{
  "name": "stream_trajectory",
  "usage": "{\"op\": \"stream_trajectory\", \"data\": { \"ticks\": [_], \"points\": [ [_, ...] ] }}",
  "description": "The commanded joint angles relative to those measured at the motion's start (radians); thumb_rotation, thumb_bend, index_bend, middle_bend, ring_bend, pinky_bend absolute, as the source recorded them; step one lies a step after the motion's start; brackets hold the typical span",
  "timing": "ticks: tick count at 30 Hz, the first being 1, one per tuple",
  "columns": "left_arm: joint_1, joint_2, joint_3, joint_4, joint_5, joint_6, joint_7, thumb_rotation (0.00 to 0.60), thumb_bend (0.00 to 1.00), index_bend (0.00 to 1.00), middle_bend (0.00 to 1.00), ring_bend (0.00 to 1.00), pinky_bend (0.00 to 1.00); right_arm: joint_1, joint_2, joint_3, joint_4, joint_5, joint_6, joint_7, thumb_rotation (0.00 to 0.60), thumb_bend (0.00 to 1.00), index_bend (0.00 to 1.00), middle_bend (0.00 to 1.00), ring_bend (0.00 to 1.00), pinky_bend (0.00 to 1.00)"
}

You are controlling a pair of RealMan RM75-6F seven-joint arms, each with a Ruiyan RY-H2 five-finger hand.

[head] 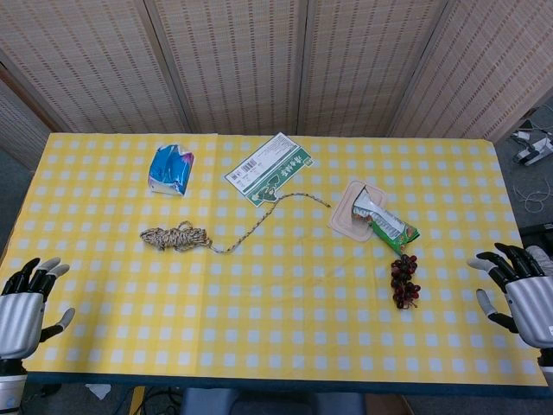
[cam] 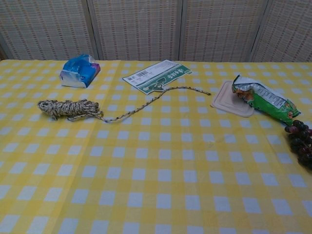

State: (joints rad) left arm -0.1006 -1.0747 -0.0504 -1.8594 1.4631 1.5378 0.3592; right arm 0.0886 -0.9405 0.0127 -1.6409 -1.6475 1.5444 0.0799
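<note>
Hands are hovering at tabletop (head: 285, 328) edges, fingers spread, empty: left hand (head: 24, 298) nearest rope (head: 177, 235), right hand (head: 518, 290) nearest grapes (head: 403, 280).

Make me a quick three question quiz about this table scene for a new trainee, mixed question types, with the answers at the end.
1. True or false: the right hand grips the bunch of grapes.
2. Multiple choice: what does the loose end of the coiled rope lie across? A) the blue packet B) the green and white card C) the beige lid
3. Fill in: the green snack bag lies partly on the beige ____.

Key
1. False: both hands, the left hand included, hold nothing, fingers apart, at the table's near corners.
2. B
3. lid
</note>
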Motion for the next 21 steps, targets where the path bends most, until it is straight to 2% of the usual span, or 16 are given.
{"op": "stream_trajectory", "data": {
  "ticks": [1,7,10,16,21],
  "points": [
    [-0.05,-0.006,-0.04,0.001,-0.012,-0.049,-0.008,0.6,0.24,0.29,0.19,0.11,0.17,0.002,0.012,0.01,-0.009,0.004,0.007,-0.007,0.6,0.41,0.3,0.27,0.12,0.13],
    [-0.187,-0.067,-0.132,0.058,-0.11,-0.206,-0.011,0.6,0.24,0.29,0.21,0.13,0.17,0.01,0.037,0.025,-0.036,0.016,-0.001,-0.021,0.6,0.41,0.3,0.27,0.12,0.13],
    [-0.253,-0.112,-0.158,0.101,-0.171,-0.286,0.027,0.6,0.24,0.3,0.22,0.13,0.17,0.011,0.045,0.025,-0.046,0.012,-0.003,-0.027,0.6,0.41,0.3,0.27,0.12,0.13],
    [-0.365,-0.218,-0.185,0.199,-0.294,-0.403,0.128,0.6,0.24,0.31,0.23,0.13,0.17,0.01,0.056,0.026,-0.06,0.013,-0.005,-0.03,0.6,0.41,0.3,0.27,0.12,0.13],
    [-0.443,-0.316,-0.192,0.297,-0.403,-0.455,0.244,0.6,0.24,0.32,0.24,0.15,0.17,0.007,0.06,0.026,-0.067,0.013,-0.004,-0.029,0.6,0.41,0.3,0.27,0.12,0.13]
  ]
}}
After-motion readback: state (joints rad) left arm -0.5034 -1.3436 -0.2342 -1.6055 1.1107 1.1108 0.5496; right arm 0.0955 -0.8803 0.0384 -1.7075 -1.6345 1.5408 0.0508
